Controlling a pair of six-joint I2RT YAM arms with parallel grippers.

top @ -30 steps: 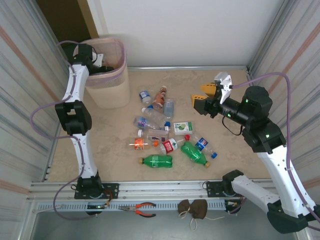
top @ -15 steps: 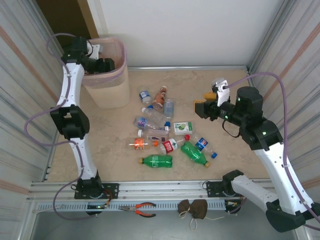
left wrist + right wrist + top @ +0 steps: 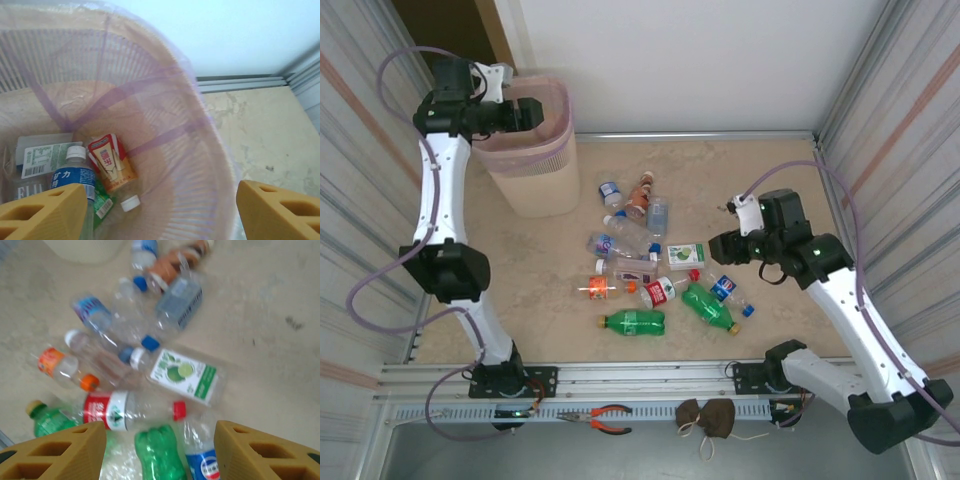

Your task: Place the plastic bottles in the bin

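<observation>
- Now left gripper (image 3: 160, 212) gapes wide, empty, over the bin (image 3: 165, 125); lift it clear
- right gripper (image 3: 160, 450) hovers half-open, empty, above the scattered bottles (image 3: 115, 410); descend straight, straddle one bottle's body, avoid neighbours

The bin (image 3: 535, 185) is standing at the far left of the table (image 3: 540, 290), with the left gripper (image 3: 525, 115) hanging over it and a few bottles (image 3: 107, 162) lying inside. The loose bottles (image 3: 650, 265) are lying mid-table, right of the bin, with the right gripper (image 3: 720, 247) hovering at their right edge.
</observation>
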